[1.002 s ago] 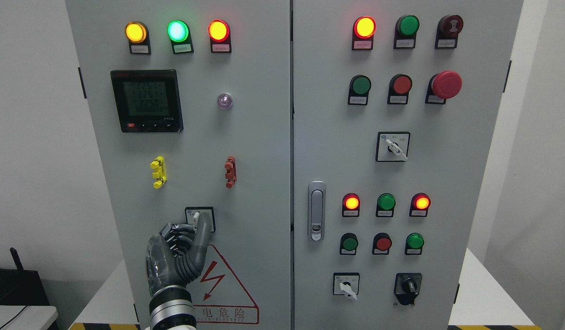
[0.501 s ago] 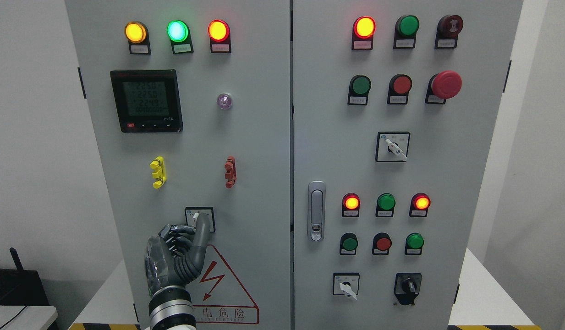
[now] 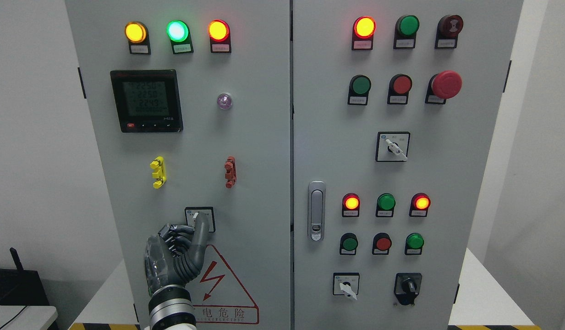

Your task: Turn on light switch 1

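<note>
Reaching up from the bottom edge of the cabinet's left door (image 3: 245,151), my left hand (image 3: 174,256) has its thumb laid against the white knob of the light switch (image 3: 200,219), with the other fingers (image 3: 174,231) curled just beside the knob's left side. They pinch the knob rather than hang loose, though how firmly I cannot tell. That switch sits in a small square plate in the lower half of the left door, a little right of the door's middle line, directly above the red-outlined warning triangle (image 3: 220,293) near the door's bottom edge. My wrist covers the triangle's left corner.

Higher on the same door, a yellow clip (image 3: 157,172) and a red clip (image 3: 230,172) sit side by side, well apart from each other. Above them a digital meter (image 3: 146,101) glows near the door's left edge. Along the top edge, three lamps are lit: amber (image 3: 135,32), green (image 3: 177,30) and red (image 3: 218,30).

On the right door (image 3: 447,183), a metal latch handle (image 3: 316,211) stands near its left edge.
</note>
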Robot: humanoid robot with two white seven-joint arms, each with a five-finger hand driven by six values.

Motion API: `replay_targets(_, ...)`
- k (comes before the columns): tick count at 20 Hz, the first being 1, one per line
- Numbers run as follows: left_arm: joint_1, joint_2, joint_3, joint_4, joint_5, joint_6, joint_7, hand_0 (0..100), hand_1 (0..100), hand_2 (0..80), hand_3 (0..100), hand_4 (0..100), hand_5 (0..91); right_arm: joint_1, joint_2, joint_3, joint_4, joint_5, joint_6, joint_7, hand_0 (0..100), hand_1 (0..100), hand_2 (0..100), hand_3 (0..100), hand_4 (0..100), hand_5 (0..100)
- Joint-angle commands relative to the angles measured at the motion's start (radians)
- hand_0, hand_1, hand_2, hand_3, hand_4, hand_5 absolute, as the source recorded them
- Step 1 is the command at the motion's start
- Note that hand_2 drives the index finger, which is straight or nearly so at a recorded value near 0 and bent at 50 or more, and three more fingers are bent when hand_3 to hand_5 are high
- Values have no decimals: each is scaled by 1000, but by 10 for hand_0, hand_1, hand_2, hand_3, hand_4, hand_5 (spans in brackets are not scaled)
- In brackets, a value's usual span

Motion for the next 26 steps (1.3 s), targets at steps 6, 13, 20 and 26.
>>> replay_targets(6, -3, 0, -1, 0, -2, 11, -4, 192, 413, 574, 907, 923, 861, 0, 0, 20, 0, -26, 1, 1, 120, 389, 0, 0, 0, 0)
replay_targets(13, -11, 0, -1, 2, -3, 13, -6, 212, 407, 577, 909, 924, 861, -1, 0, 20, 0, -26, 1, 1, 120, 389, 0, 0, 0, 0)
replay_targets(20, -12, 0, -3, 2, -5, 27, -6, 245, 406, 580, 911, 926, 862, 0, 0, 20, 0, -26, 1, 1, 120, 389, 0, 0, 0, 0)
replay_targets(26, -12, 0, -3, 2, -5, 27, -6, 298, 380, 585, 916, 928, 863, 0, 0, 20, 0, -26, 1, 1, 120, 389, 0, 0, 0, 0)
